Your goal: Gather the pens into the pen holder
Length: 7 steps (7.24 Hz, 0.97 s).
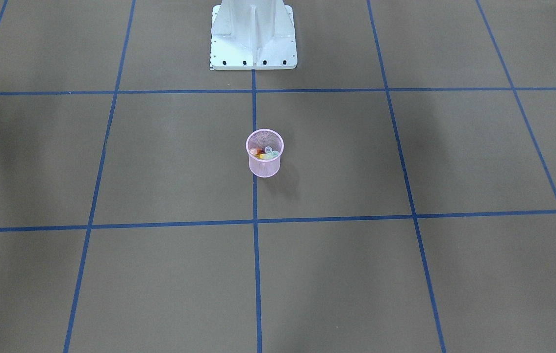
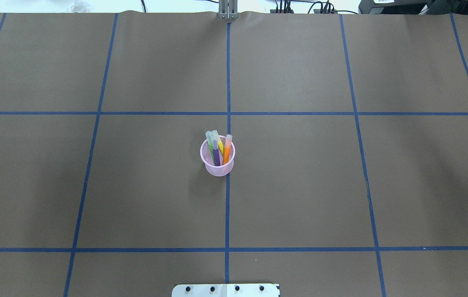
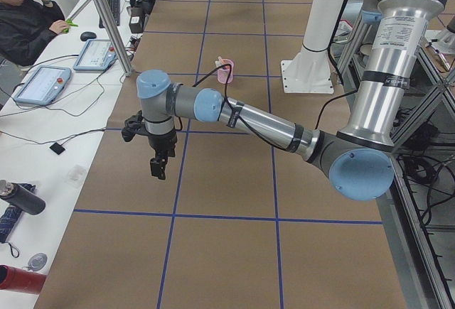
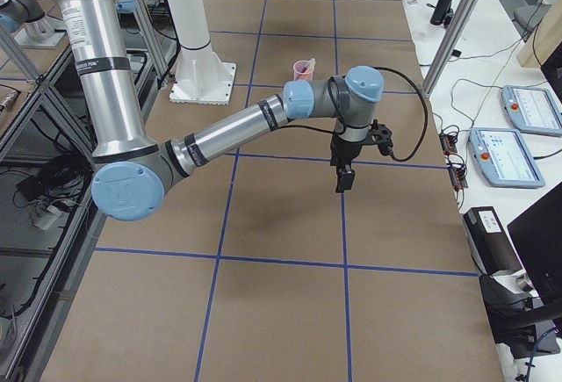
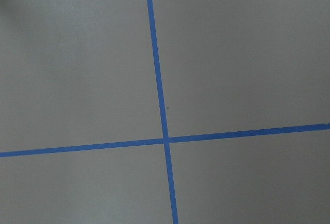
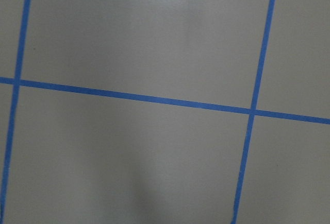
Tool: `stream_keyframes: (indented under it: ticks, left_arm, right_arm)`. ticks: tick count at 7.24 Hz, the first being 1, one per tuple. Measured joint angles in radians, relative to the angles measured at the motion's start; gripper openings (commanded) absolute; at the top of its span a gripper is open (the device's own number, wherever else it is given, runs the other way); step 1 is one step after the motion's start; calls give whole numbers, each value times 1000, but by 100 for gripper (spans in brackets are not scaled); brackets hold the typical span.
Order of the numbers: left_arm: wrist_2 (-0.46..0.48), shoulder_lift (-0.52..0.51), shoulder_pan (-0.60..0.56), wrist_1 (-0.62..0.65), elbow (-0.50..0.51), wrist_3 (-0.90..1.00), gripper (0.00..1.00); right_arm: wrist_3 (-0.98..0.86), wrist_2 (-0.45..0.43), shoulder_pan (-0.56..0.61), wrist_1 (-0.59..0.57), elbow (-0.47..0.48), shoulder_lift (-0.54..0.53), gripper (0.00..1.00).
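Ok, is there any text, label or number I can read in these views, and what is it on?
No text can be read in any view.
The pens and the pen holder: no print visible.
The teach pendants beside the table: screens too small to read.
The table itself: only blue tape lines, no writing.

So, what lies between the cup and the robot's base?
No object lies there. In the overhead view, the stretch from the cup to the base is bare table, marked only by blue tape.
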Motion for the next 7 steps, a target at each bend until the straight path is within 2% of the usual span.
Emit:
stream_keyframes:
  ticks: [2,5,7]
  left_arm:
    - [-18,26,-3,-51,10,-1,100]
    - [-15,66,-4,-58,34,2,100]
    - [-25,119,-12,-57,18,6,100]
  right_arm:
    - [3,20,32,57,-48,-48,99]
    - [-1,122,94,66,-126,-92,99]
    - [-6,141,105,70,-135,-123,99]
